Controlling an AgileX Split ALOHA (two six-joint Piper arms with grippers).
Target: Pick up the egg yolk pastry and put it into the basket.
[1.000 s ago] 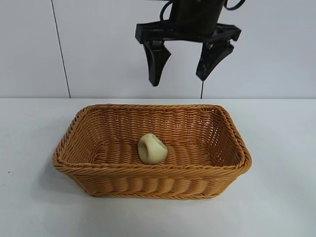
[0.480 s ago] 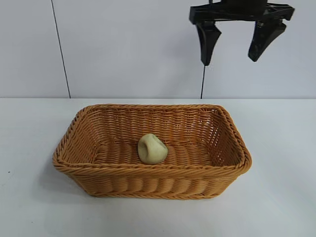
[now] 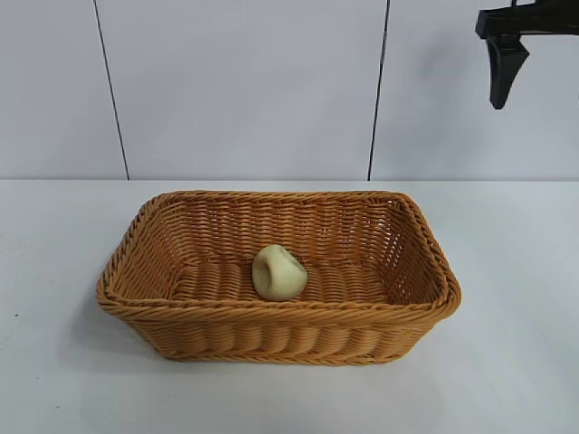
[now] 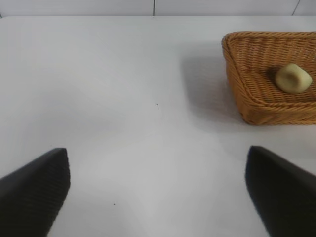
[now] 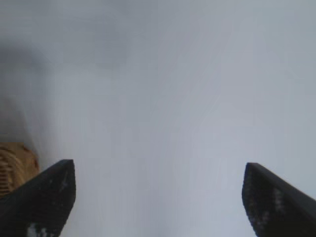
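The egg yolk pastry (image 3: 278,272), a pale cream-yellow lump with a dented top, lies on the floor of the orange-brown wicker basket (image 3: 271,313) in the middle of the white table. My right gripper (image 5: 158,197) is open and empty, high above the table beyond the basket's right end. Only one of its black fingers (image 3: 500,72) shows at the top right of the exterior view. My left gripper (image 4: 158,192) is open and empty over bare table, well away from the basket (image 4: 247,106), with the pastry (image 4: 293,78) visible inside it.
The white table (image 3: 507,362) surrounds the basket on all sides. A white panelled wall (image 3: 235,90) stands behind it. A corner of the basket (image 5: 15,165) shows in the right wrist view.
My right gripper, open and empty, has moved from above the basket's middle to the right and slightly up, now mostly out of the exterior view. The pastry and basket have not moved.
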